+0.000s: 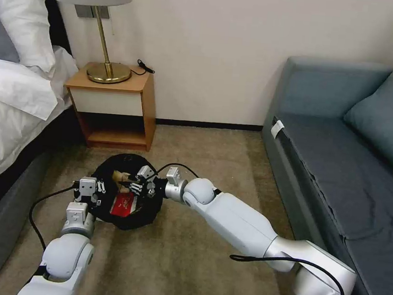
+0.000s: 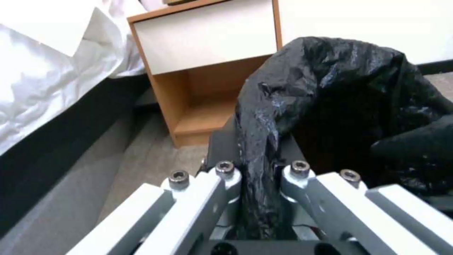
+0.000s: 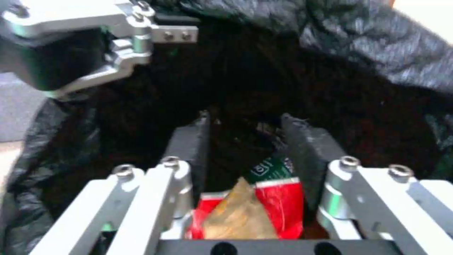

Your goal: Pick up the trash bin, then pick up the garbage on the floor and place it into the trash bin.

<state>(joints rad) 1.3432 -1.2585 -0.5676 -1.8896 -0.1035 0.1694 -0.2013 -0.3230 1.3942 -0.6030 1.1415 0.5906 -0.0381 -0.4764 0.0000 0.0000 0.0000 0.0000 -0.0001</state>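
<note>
Your left gripper (image 2: pixel 257 170) is clamped on the rim of the trash bin (image 1: pixel 125 196), pinching the black bag, in front of the nightstand (image 1: pixel 117 108). Your right gripper (image 3: pixel 247 141) sits inside the bin mouth, fingers parted, holding nothing. Red-and-white scrap (image 3: pixel 283 198) and tan scrap (image 3: pixel 238 212) lie in the bin below it.

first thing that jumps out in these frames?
The trash bin, lined with a glossy black bag, sits between bed and sofa, just in front of the wooden nightstand. The left gripper is shut on the bag-covered rim at the bin's left side. The right gripper hangs over the bin's mouth, open, with red-and-white and tan paper scraps seen between its fingers.
</note>
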